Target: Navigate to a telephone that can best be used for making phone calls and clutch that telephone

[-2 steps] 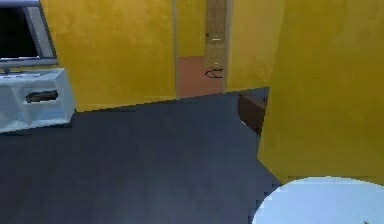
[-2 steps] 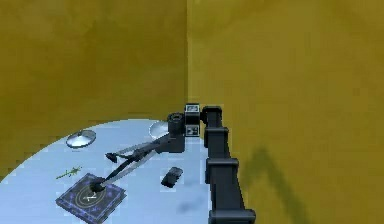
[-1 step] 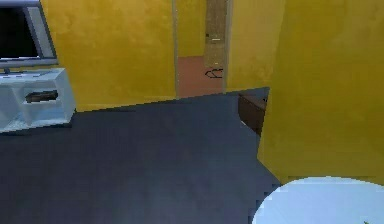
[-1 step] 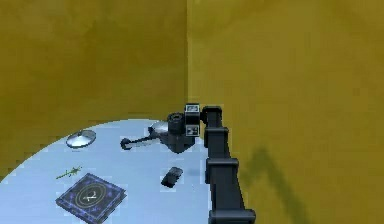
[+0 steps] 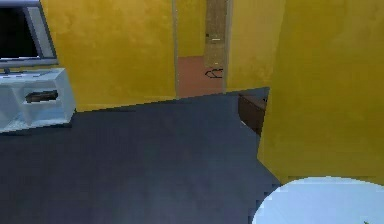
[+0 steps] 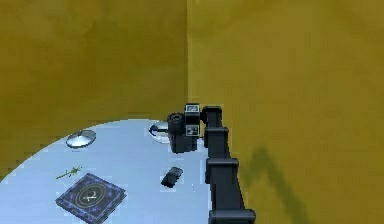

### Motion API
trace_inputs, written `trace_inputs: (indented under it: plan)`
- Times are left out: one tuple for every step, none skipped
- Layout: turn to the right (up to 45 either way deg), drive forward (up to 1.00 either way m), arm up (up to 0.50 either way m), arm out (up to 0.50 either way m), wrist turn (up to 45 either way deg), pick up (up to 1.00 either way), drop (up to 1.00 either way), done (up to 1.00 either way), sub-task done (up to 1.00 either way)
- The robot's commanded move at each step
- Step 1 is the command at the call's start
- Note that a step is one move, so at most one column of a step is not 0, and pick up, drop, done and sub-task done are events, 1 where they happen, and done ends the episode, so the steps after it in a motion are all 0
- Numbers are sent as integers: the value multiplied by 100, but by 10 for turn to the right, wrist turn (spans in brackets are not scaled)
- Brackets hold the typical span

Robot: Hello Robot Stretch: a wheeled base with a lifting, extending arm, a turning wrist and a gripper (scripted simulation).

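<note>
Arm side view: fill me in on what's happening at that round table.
The robot's arm reaches out over a pale round table. Its gripper sits near the far edge, by a pale round dish; I cannot tell whether it holds anything. A small dark phone-like object lies on the tabletop left of the arm, with a dark patterned square and a grey disc farther left.

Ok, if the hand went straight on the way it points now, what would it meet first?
Probably the small white round thing on the pale table, right beside the hand toward the arm side view's left. Depth is unclear, so it might pass above it; past that comes the yellow wall.
</note>
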Motion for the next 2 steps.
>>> trace_inputs:
  plan:
    - [0,0,-30,0,0,0,0,0,0]
    - [0,0,0,0,0,100,0,0,0]
